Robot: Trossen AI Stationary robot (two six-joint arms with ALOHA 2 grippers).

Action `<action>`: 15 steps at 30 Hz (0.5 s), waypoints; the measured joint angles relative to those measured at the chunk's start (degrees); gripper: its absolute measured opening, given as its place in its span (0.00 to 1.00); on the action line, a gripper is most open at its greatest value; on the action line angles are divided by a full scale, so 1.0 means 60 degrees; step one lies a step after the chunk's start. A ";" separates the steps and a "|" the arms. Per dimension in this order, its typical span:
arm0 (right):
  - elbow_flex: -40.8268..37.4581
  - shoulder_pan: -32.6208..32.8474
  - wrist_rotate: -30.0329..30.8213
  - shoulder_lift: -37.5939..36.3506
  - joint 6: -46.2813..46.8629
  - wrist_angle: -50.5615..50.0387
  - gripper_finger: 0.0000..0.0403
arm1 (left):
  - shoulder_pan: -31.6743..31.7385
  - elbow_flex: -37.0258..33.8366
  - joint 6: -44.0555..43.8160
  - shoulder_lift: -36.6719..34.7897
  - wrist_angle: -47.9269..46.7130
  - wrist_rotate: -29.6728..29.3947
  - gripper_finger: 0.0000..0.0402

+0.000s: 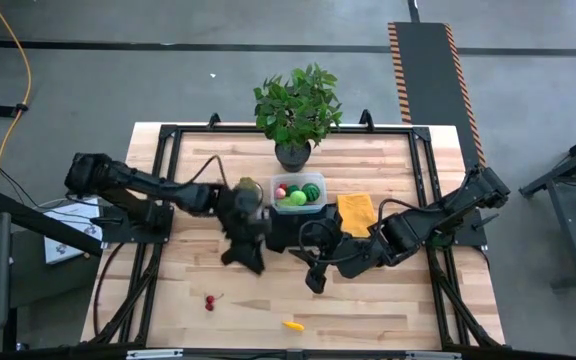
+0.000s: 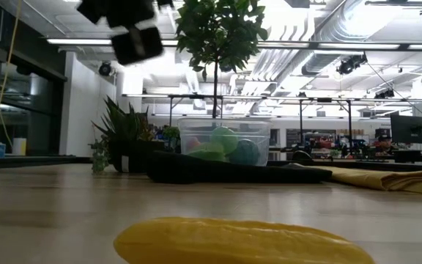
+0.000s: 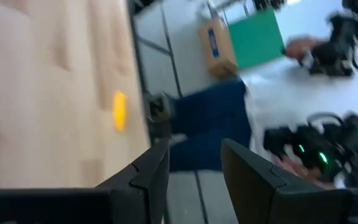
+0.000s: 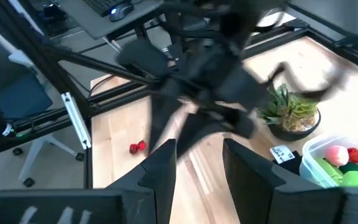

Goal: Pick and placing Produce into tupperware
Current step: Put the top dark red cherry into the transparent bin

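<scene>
The tupperware (image 1: 299, 192) is a clear box resting on a black cloth (image 1: 278, 228), with green, red and pink produce inside; it also shows in the low view (image 2: 224, 143). Red cherries (image 1: 210, 301) and a yellow piece (image 1: 293, 325) lie on the table near its near edge. My left gripper (image 1: 246, 252) hangs open and empty above the table's middle, and its wrist view (image 3: 194, 180) looks toward the yellow piece (image 3: 119, 111). My right gripper (image 1: 315, 278) is open and empty just right of it (image 4: 197, 168), facing the cherries (image 4: 137, 147).
A big leafy potted plant (image 1: 296, 105) stands at the far edge. A small spiky plant (image 1: 246, 186) sits left of the tupperware, and a yellow cloth (image 1: 356, 212) lies to its right. The two grippers are close together. Bare wood lies between the cherries and the yellow piece.
</scene>
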 joint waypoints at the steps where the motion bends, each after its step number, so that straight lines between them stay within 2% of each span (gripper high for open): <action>1: 0.0000 0.0036 -0.0001 0.0000 -0.0024 0.0001 0.31 | -0.0248 -0.0003 -0.0169 -0.0045 0.0000 0.0006 0.33; 5: 0.0000 0.0165 -0.0163 0.0000 -0.0149 0.0001 0.31 | -0.1245 0.0001 -0.0949 -0.0146 0.0193 -0.0007 0.33; 15: 0.0000 0.0212 -0.1429 0.0000 -0.0679 0.0001 0.31 | -0.3667 0.0001 -0.3669 -0.0153 0.0629 -0.0128 0.33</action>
